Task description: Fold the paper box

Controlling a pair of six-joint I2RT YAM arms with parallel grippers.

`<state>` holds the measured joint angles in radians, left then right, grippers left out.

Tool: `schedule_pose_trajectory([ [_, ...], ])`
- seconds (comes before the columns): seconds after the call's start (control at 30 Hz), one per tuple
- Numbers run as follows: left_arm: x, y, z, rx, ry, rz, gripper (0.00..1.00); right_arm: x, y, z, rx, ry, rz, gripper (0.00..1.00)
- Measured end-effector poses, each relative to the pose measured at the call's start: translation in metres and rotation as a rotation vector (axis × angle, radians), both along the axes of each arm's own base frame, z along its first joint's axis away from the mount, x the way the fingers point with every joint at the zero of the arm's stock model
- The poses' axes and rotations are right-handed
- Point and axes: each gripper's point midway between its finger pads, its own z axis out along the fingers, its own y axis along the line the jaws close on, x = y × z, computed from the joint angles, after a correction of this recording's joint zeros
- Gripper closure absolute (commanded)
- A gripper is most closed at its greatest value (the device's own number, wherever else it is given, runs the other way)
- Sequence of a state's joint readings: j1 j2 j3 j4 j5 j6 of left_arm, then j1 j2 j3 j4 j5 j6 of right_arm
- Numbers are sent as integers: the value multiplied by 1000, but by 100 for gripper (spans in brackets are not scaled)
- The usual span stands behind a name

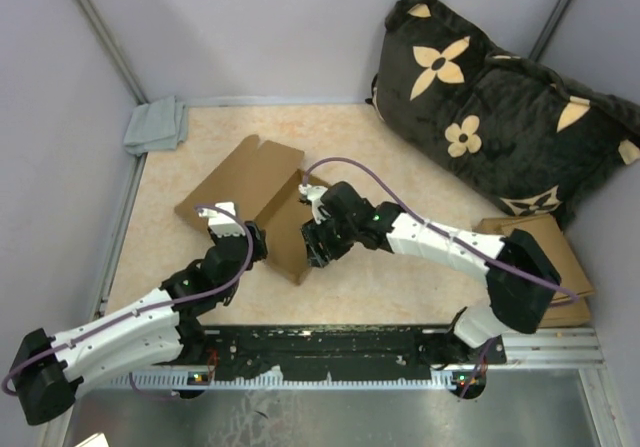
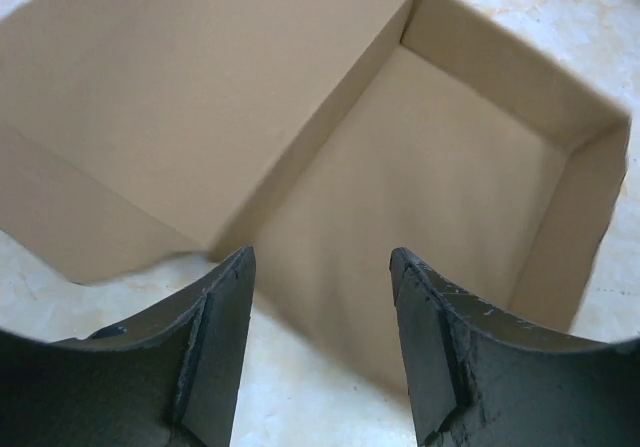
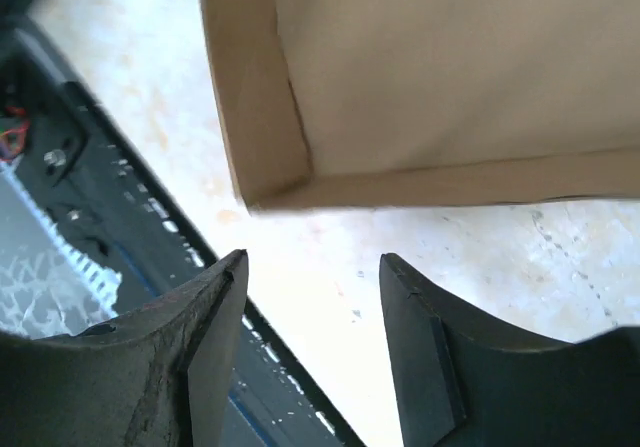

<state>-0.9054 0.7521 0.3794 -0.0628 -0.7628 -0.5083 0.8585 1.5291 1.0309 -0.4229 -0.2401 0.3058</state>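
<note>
The paper box [image 1: 250, 182] is plain brown cardboard, lying in the middle of the table. It is partly folded: a tray with raised walls and a flat lid panel stretching to the far left. My left gripper [image 1: 257, 240] is open and empty at the tray's near left side. In the left wrist view the left gripper [image 2: 322, 267] looks into the tray [image 2: 420, 167] from just short of its near edge. My right gripper [image 1: 312, 249] is open and empty at the tray's near right corner. In the right wrist view the right gripper [image 3: 312, 267] is just below that corner [image 3: 270, 157], apart from it.
A grey cloth [image 1: 156, 125] lies in the far left corner. A black pillow with tan flowers [image 1: 500, 107] fills the far right. A pile of brown cardboard pieces [image 1: 548, 239] lies at the right edge. A black rail [image 1: 330, 342] runs along the near edge.
</note>
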Motion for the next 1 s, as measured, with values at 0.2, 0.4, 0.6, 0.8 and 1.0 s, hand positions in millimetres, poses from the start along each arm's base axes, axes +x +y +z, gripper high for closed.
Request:
schedule_pose_trajectory([
  [0.2, -1, -4, -1, -23, 10, -13, 37, 22, -1, 38, -10, -180, -7, 39],
  [0.4, -8, 1, 3, -81, 18, 5, 37, 82, 0, 42, -99, -321, -76, 39],
  [0.6, -14, 10, 5, -127, 24, 35, 36, 142, 8, 8, -141, -286, -145, 44],
  [0.8, -16, 12, -6, -101, 74, 54, 36, 151, 0, -36, -221, -210, -181, 64],
  [1.0, -12, 6, -12, -54, 116, 59, 36, 143, -7, -50, -213, -168, -224, 82],
])
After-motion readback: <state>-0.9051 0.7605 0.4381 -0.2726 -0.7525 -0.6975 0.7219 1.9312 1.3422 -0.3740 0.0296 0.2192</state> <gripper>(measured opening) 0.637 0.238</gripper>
